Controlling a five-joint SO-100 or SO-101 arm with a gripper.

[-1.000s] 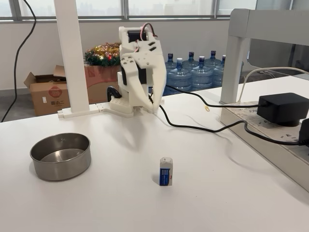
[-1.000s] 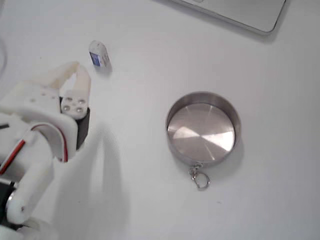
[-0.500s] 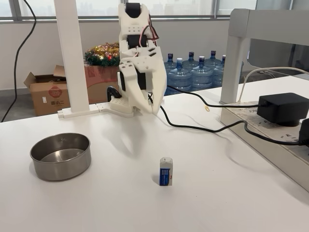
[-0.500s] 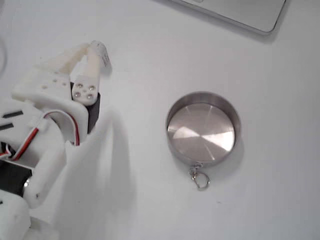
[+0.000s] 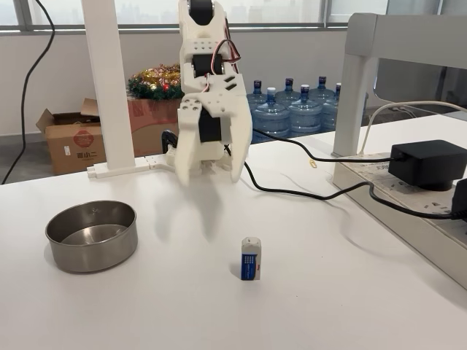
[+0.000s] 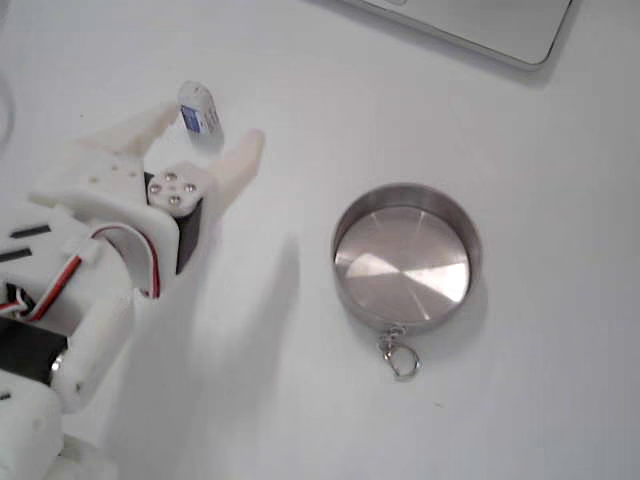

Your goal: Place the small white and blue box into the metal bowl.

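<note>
The small white and blue box (image 5: 251,259) stands upright on the white table, blue dotted face toward the camera; from above the box (image 6: 198,107) lies near the top left. The metal bowl (image 5: 91,235) sits to its left, and the top-down fixed view shows the bowl (image 6: 402,262) holding nothing. My white gripper (image 5: 209,176) hangs open above the table, behind the box and a little to its left. Seen from above, the gripper (image 6: 210,128) has its spread fingers on either side of the box, not touching it.
A black cable (image 5: 306,192) runs across the table to a black power adapter (image 5: 427,162) on a white shelf at the right. A key ring (image 6: 401,358) lies beside the bowl. A flat grey-edged slab (image 6: 470,25) lies at the top edge.
The gripper has gone from shut to open, its fingers spreading wide. The arm has reached forward toward the box. Box and bowl have not moved.
</note>
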